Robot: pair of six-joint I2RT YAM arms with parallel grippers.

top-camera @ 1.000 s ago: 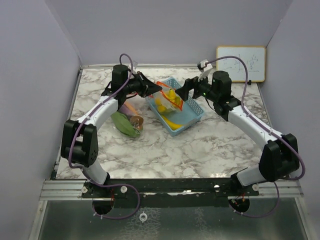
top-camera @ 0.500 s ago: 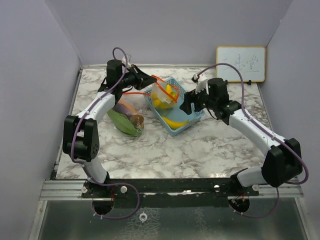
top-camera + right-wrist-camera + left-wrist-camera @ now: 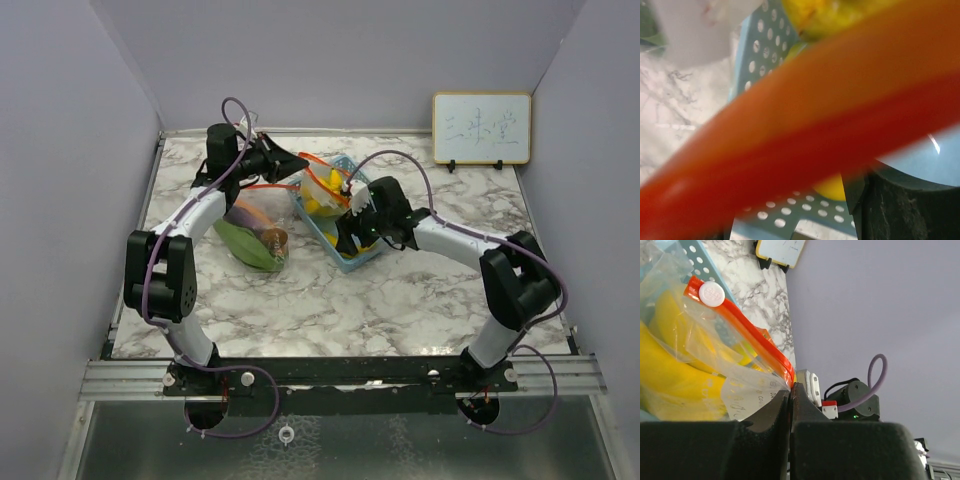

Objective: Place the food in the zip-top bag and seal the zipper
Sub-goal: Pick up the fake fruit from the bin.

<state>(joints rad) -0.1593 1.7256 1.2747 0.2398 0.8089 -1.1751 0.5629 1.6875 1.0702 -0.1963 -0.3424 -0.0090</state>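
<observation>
Zip-top bag [image 3: 325,188] | left gripper [image 3: 790,392] is clamping its zipper corner | right gripper [image 3: 346,230]: cannot tell its grip | bananas [image 3: 665,375] are weighing the bag down, risking a slip

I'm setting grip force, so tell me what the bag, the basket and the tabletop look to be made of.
Bag: thin clear plastic film, glossy and creased, with bananas showing through. Its zipper looks like opaque orange plastic.
Basket: rigid light-blue plastic, matte, punched with round holes.
Tabletop: white with grey marble veining. It could be stone or printed laminate; I cannot tell which.
</observation>
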